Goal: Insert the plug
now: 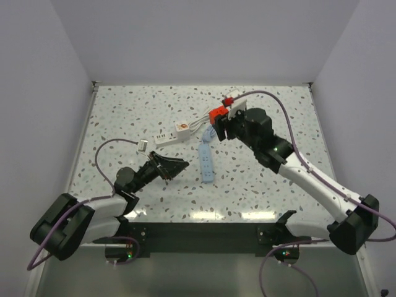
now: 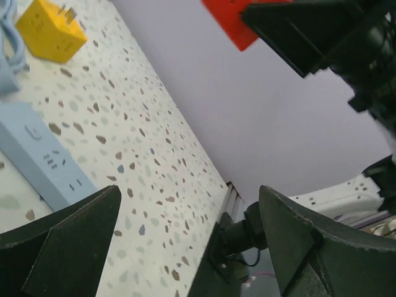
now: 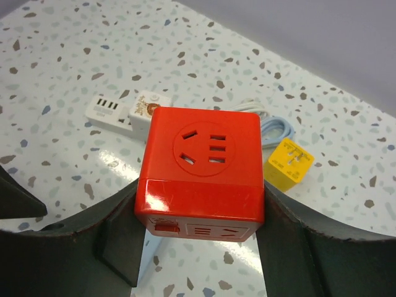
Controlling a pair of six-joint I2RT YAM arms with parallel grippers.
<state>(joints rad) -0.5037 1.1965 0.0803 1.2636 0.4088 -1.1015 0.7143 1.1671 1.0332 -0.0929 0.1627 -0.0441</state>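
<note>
My right gripper [image 1: 218, 124] [image 3: 198, 213] is shut on a red cube socket [image 3: 201, 164] [image 1: 216, 116] and holds it above the table, its round socket face up. A yellow plug adapter [image 3: 288, 163] lies on the table just beyond the cube, prongs showing; it also shows in the left wrist view [image 2: 51, 31]. A light blue power strip [image 1: 206, 162] [image 2: 43, 154] lies below the cube. My left gripper [image 1: 172, 166] [image 2: 185, 235] is open and empty, well above the table left of the blue strip, pointing toward it.
A white power strip [image 1: 166, 137] [image 3: 110, 112] with a white cube adapter [image 1: 182, 127] [image 3: 147, 108] lies left of the red cube. Coiled white and light blue cable [image 3: 275, 129] lies behind the cube. White walls enclose the speckled table [image 1: 260, 179].
</note>
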